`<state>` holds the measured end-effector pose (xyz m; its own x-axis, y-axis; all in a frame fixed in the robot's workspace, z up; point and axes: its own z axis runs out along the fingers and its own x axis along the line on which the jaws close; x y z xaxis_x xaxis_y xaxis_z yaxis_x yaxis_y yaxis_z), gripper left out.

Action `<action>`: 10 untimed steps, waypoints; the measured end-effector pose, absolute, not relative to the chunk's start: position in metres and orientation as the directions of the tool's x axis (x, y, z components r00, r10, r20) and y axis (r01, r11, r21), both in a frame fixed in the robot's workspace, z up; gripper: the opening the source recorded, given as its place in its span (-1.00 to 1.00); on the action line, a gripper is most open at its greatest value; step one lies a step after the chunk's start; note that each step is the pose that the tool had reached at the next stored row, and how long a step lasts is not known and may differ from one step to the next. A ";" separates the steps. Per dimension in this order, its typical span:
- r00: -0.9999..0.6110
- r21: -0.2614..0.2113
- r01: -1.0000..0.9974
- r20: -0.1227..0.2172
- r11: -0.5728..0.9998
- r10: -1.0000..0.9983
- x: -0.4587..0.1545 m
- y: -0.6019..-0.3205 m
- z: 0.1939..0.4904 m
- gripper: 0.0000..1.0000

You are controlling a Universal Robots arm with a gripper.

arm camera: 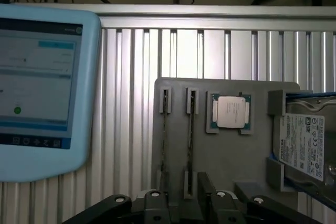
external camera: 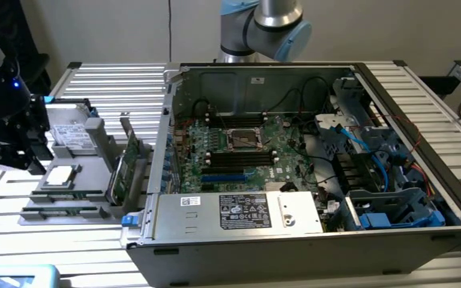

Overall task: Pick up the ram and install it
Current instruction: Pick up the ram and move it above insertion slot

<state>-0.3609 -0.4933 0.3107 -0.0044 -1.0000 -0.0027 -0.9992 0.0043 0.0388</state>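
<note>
Two ram sticks (arm camera: 191,129) stand edge-on in the slots of a grey holder tray (arm camera: 226,171). In the exterior view they are thin strips (external camera: 64,211) at the tray's near end. My gripper (arm camera: 185,205) hangs above the tray, over the end of those slots. It touches nothing, and its black fingers (arm camera: 206,190) stand apart with nothing between them, so it is open. In the exterior view my gripper (external camera: 18,153) is a dark mass at the far left, above the tray (external camera: 94,135). The open computer case (external camera: 422,114) holds the motherboard with black memory slots (external camera: 239,157).
The tray also carries a processor chip (arm camera: 231,113), a hard drive (arm camera: 304,145) and an upright green expansion card (external camera: 122,171). A light-blue tablet with a lit screen (arm camera: 37,87) lies beside the tray. The table (external camera: 118,81) is made of aluminium slats. Cables and a power supply (external camera: 247,213) crowd the case.
</note>
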 end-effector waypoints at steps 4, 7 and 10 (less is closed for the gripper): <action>0.008 0.039 -0.999 -0.003 -0.008 -1.000 -0.361 -0.494 0.303 -0.27; 0.019 0.039 -0.999 -0.003 -0.020 -1.000 -0.361 -0.496 0.298 -0.27; 0.030 0.039 -0.999 -0.004 -0.030 -1.000 -0.361 -0.500 0.293 -0.27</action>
